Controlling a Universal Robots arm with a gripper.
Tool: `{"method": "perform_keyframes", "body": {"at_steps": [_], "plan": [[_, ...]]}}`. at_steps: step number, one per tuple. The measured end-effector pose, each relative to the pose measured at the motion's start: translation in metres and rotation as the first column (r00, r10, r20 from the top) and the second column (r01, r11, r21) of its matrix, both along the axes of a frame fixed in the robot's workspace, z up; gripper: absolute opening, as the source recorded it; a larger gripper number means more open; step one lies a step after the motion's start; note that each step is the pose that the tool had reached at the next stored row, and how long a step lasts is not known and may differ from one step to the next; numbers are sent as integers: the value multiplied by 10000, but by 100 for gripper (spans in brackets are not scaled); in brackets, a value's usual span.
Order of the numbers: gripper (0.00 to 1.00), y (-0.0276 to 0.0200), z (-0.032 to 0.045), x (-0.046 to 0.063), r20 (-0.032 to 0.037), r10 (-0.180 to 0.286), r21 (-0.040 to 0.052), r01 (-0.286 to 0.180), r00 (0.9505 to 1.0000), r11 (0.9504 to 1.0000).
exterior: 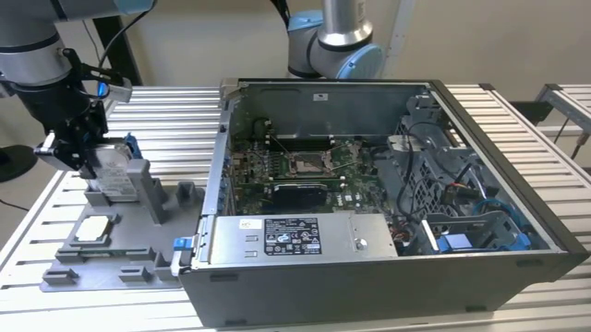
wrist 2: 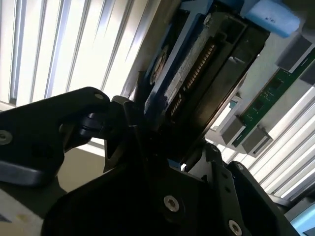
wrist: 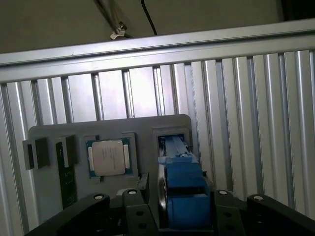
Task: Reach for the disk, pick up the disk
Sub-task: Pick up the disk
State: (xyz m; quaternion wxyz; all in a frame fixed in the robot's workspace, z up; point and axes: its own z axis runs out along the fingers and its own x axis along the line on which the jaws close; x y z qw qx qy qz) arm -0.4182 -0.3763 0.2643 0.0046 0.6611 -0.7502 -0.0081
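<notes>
slatted table [exterior: 171, 111], hand [exterior: 91, 166] around labelled disk [exterior: 113, 176]

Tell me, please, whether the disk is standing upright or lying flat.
Upright: in the exterior view the disk stands on edge in the grey fixture, with the claw at its upper end.

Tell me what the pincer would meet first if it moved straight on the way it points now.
Most likely the disk: it stands upright in the grey fixture tray, directly below the pincer. How much gap remains between them is unclear.
</notes>
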Motion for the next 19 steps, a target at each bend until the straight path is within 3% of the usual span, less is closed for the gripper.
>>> {"method": "perform_keyframes", "body": {"at_steps": [19], "plan": [[0, 0, -6, 0, -1, 1, -1, -1, 10000, 10000]]}}
